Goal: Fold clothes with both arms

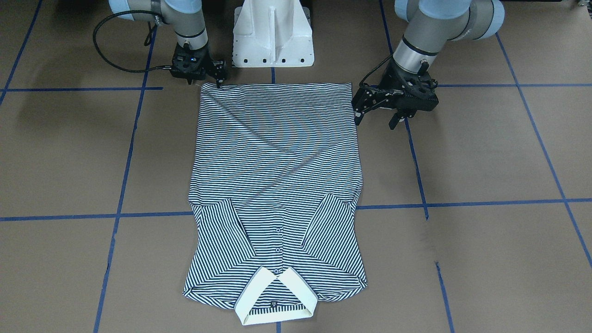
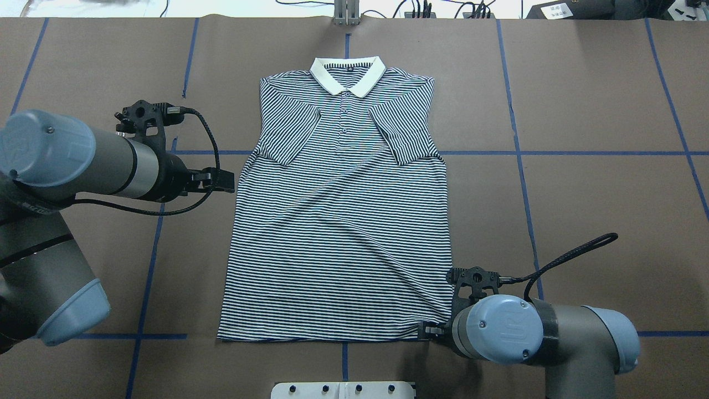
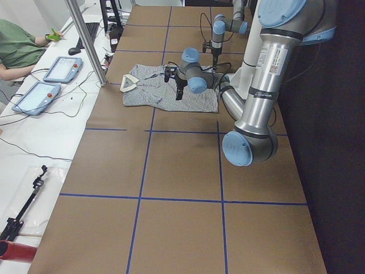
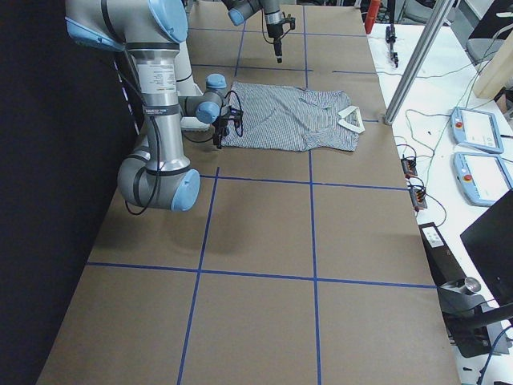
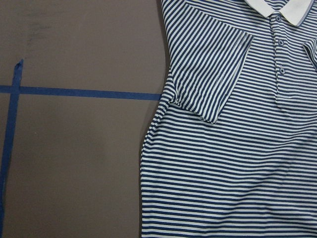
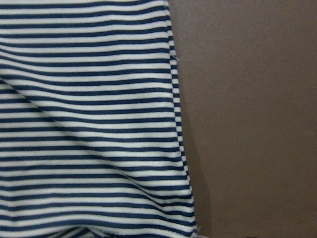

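Left gripper (image 1: 374,121), jaws spread and empty, just beside the shirt (image 2: 338,221), which lies flat, face-up, mid-tabletop (image 2: 581,194), sleeves folded inward, collar away from the robot; right gripper (image 1: 218,82) at its near hem corner, grip undeterminable.

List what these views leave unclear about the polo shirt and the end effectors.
- Right end effector: in the overhead view its own wrist covers it; the front view cannot settle whether it grips the polo shirt hem.
- Collar label: too small to read.
- Wrist views: no end effector in frame.
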Controlling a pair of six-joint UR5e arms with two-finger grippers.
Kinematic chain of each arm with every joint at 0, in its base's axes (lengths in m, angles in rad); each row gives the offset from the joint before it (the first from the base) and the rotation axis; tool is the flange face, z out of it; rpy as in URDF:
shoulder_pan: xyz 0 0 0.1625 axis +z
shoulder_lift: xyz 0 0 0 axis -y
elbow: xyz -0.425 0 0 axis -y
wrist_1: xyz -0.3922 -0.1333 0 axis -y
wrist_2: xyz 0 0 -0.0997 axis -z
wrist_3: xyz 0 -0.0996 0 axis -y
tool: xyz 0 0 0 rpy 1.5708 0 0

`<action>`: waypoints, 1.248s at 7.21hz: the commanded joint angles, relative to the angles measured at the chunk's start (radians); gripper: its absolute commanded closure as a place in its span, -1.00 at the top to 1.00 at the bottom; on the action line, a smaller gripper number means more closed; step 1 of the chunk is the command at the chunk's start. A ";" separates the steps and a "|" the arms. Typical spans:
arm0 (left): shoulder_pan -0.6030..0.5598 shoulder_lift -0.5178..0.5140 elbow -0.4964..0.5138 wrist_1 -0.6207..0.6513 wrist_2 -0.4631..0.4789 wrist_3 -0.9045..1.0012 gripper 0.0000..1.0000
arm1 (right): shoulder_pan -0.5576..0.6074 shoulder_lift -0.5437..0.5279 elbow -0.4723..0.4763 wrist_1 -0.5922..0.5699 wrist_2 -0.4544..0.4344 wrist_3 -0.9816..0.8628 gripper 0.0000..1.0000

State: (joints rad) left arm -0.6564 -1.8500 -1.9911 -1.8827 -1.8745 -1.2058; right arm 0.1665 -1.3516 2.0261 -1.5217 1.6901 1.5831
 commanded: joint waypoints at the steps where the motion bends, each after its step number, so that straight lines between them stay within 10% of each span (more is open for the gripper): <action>1: 0.000 0.001 0.000 0.001 0.000 0.005 1.00 | 0.004 0.005 0.003 0.000 0.002 -0.002 0.83; 6: 0.001 0.002 0.002 0.001 0.000 0.005 1.00 | 0.030 0.008 -0.032 0.000 -0.003 -0.014 0.82; 9: 0.000 0.005 0.002 0.001 0.000 0.006 1.00 | 0.027 0.014 -0.029 0.000 0.002 -0.002 -0.22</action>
State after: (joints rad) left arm -0.6562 -1.8469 -1.9896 -1.8822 -1.8745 -1.1997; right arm 0.1944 -1.3390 1.9961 -1.5217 1.6906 1.5786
